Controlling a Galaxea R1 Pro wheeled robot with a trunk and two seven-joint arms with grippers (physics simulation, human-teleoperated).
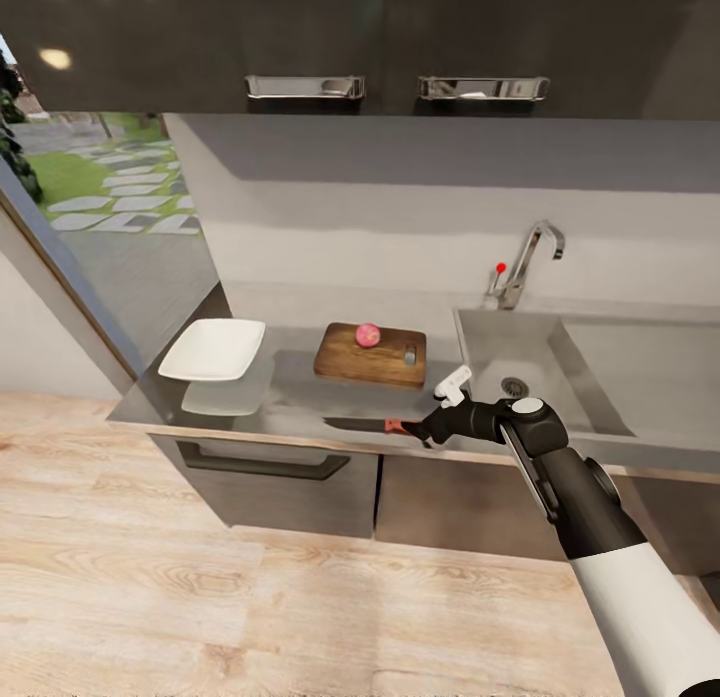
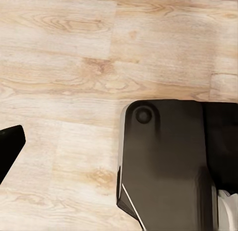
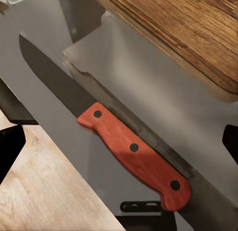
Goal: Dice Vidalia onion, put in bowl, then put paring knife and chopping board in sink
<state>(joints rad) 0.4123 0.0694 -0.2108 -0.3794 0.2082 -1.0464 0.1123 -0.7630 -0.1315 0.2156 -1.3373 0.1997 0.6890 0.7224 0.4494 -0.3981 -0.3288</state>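
We have our right gripper [image 1: 428, 429] spread wide just above the paring knife [image 3: 106, 134], which lies flat along the countertop [image 1: 300, 402] front edge, its red handle between our fingers. Just beyond the gripper sits the chopping board [image 1: 371, 355] with the Vidalia onion [image 1: 368, 335] on it; the bowl [image 1: 213, 349] rests farther off, past the blade tip. Our left gripper's state we cannot tell.

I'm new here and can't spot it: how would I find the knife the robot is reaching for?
Start at the steel sink with its tap, then look left along the grey counter to the brown wooden board. The knife lies flat near the counter's front edge, in front of that board, by the right gripper. Its red-orange handle with three dark rivets and dark pointed blade set it apart.
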